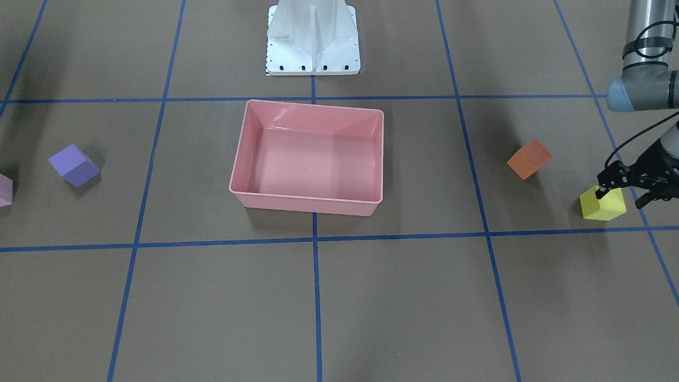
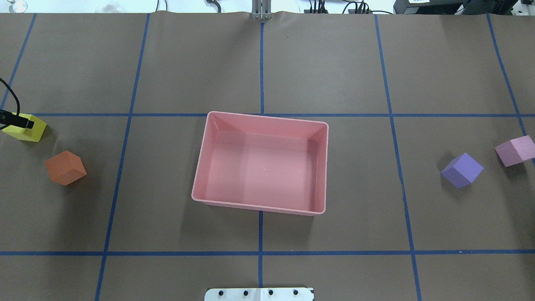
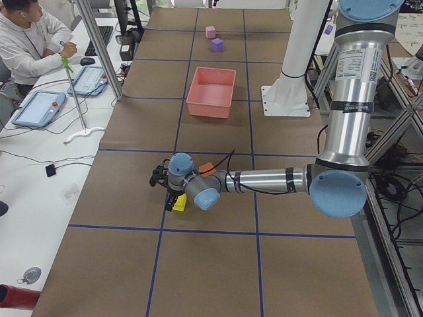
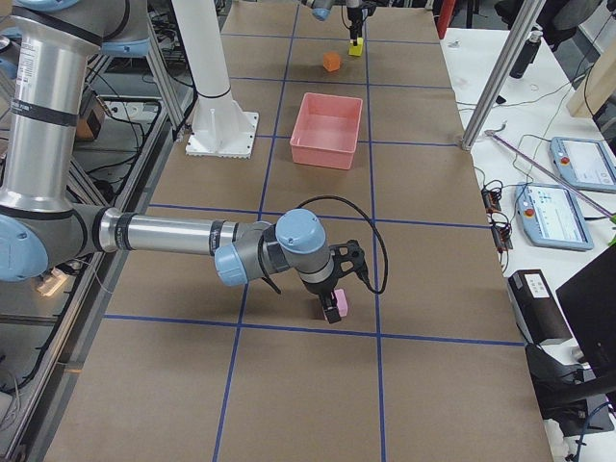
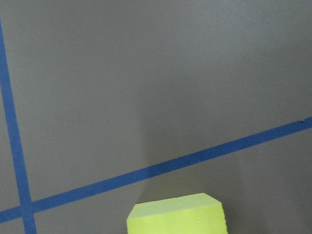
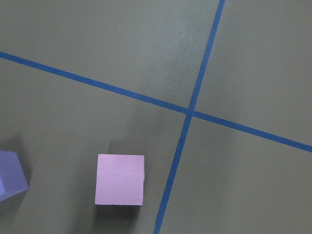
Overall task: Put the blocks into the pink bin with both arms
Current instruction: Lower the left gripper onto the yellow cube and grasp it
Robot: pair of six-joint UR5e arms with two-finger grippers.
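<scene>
Yellow block (image 1: 603, 205) between spread left fingers (image 1: 600, 193), front view only; right fingers (image 4: 333, 311): cannot tell.

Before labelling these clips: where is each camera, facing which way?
Front-facing: across table, facing white base; left arm.
Overhead: behind base, down on pink bin; left fingertip.
Exterior left: left end, along table; left arm near.
Exterior right: right end, along table; right arm near.
Left wrist: above yellow block; nothing.
Right wrist: above light pink block; nothing.
Exteriors share the bin.
</scene>
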